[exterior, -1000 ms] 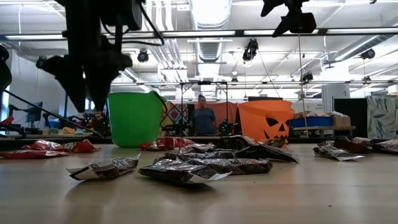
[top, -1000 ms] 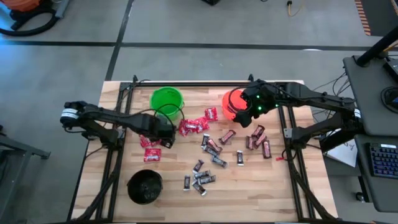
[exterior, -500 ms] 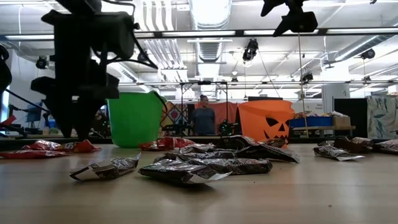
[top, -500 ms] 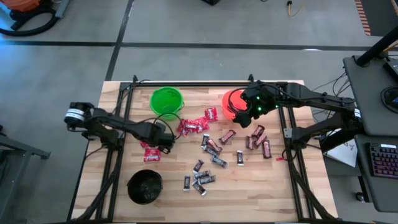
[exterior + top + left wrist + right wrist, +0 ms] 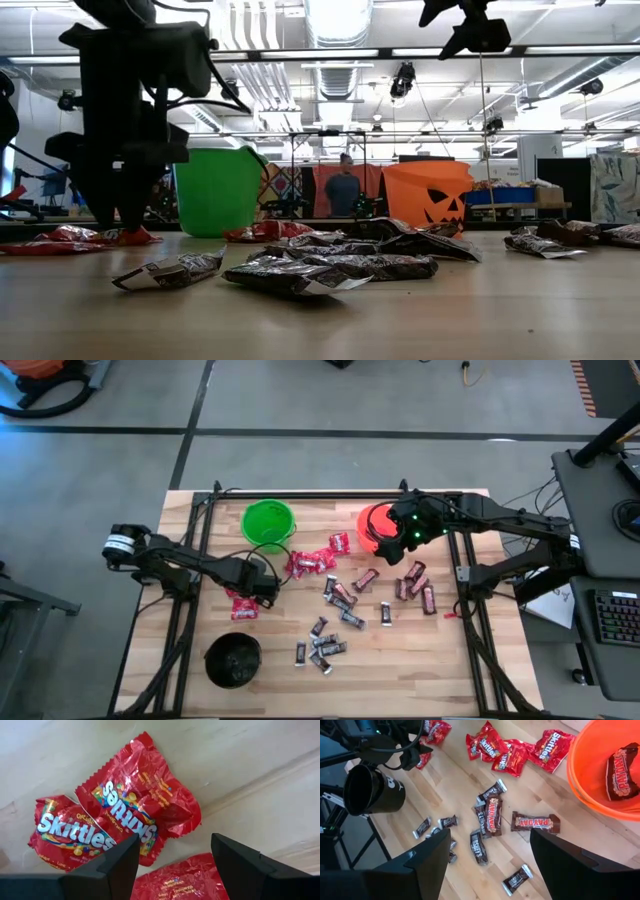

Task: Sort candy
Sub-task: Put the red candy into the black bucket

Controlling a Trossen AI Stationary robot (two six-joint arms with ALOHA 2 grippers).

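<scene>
1. The left gripper [image 5: 268, 588] is low over the table [image 5: 440, 660], above a small cluster of red Skittles packets [image 5: 243, 600] between the green bucket [image 5: 268, 522] and the black bucket [image 5: 233, 660]. Its jaws stand wide apart and hold nothing. In the left wrist view the two fingers [image 5: 112, 870] frame the packets: two overlap beyond the fingertips and the edge of a third shows between the fingers.
2. The right gripper [image 5: 400, 532] hangs over the orange bucket [image 5: 372, 530]. Its jaws are spread wide and empty. In the right wrist view a brown-red bar [image 5: 619, 772] lies inside the orange bucket.
3. More red packets [image 5: 318, 558] lie in a row between the green and orange buckets.
4. Dark brown-red bars [image 5: 418, 582] lie scattered at the table's middle and just right of it, below the orange bucket.
5. Small black-silver bars [image 5: 320, 645] are grouped near the table's front centre, to the right of the black bucket.
6. In the low view a person [image 5: 345, 192] stands in the room beyond the table, between the green and orange buckets.
</scene>
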